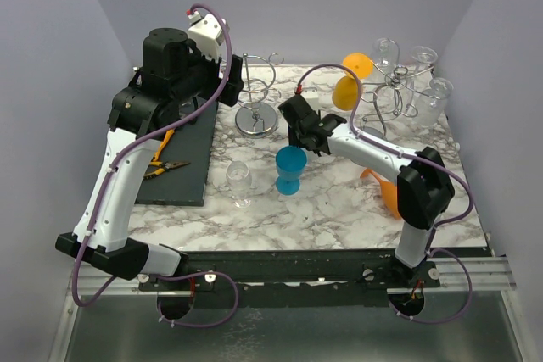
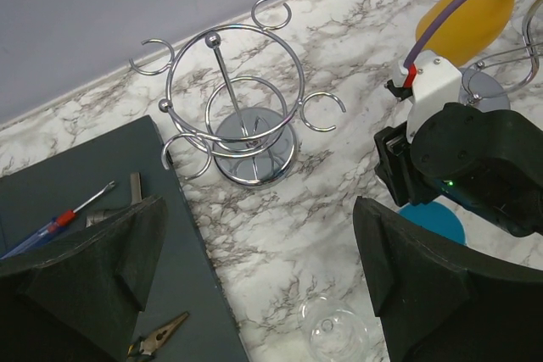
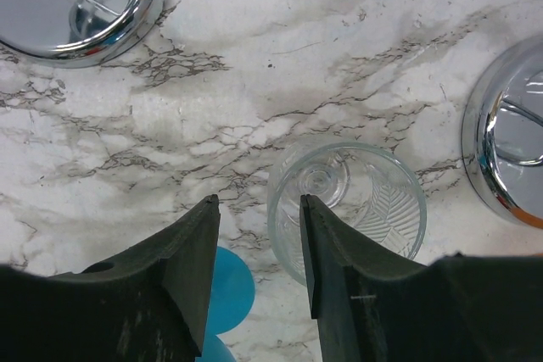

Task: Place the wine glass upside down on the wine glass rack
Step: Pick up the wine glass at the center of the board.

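A clear wine glass (image 1: 240, 180) stands upright on the marble table, right of a blue glass. From above it shows a leaf pattern (image 3: 373, 209). My right gripper (image 3: 259, 203) hangs over it, jaws partly apart. The glass's left rim shows in the gap and one fingertip (image 3: 307, 209) overlaps the bowl; I cannot tell whether they touch. In the top view this gripper (image 1: 307, 137) sits just above the blue glass. The empty chrome wine glass rack (image 1: 257, 95) (image 2: 237, 108) stands at the back. My left gripper (image 2: 259, 205) is wide open high above the table, holding nothing.
The blue glass (image 1: 290, 169) (image 3: 231, 290) stands close under the right gripper. A second rack (image 1: 399, 91) at the back right holds clear and orange glasses. A dark mat (image 1: 182, 158) with pliers and a screwdriver lies at the left. An orange glass (image 1: 386, 192) lies by the right arm.
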Available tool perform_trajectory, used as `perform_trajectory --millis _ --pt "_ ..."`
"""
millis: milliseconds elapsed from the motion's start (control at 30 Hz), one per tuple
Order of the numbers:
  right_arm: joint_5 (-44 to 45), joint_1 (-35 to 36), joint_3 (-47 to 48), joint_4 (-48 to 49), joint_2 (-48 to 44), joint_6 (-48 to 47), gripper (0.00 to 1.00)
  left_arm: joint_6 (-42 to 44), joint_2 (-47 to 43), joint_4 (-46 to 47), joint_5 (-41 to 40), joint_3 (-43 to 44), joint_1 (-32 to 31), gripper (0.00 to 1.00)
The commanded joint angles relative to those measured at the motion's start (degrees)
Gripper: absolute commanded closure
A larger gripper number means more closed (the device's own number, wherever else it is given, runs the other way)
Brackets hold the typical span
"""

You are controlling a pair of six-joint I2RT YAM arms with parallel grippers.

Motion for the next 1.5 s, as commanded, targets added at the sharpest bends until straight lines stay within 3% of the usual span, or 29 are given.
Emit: perform_trajectory --millis 0,267,800,1100,1467 --pt "2.20 -0.29 1.32 0.73 1.31 -1.04 0.53 -0.31 0.24 -1.12 1.73 0.79 0.27 0.01" --pt "1.40 -1.14 0.35 1.33 2.19 -2.10 0.54 -0.50 -0.17 -0.19 1.69 -0.71 0.27 0.01" --pt "-1.50 -1.72 0.38 1.98 5.33 -2.27 0.66 0.33 -0.33 -0.28 2.92 -0.48 0.27 0.01" --pt "-1.83 1.29 -1.24 -0.41 -0.17 -0.50 0.46 0.44 -0.37 -0.27 3.17 -0.93 0.27 0.01" --pt "-1.44 4.47 -2.45 -3.52 -6.68 1.25 0.42 0.44 -0.40 -0.26 3.68 -0.80 0.31 0.01"
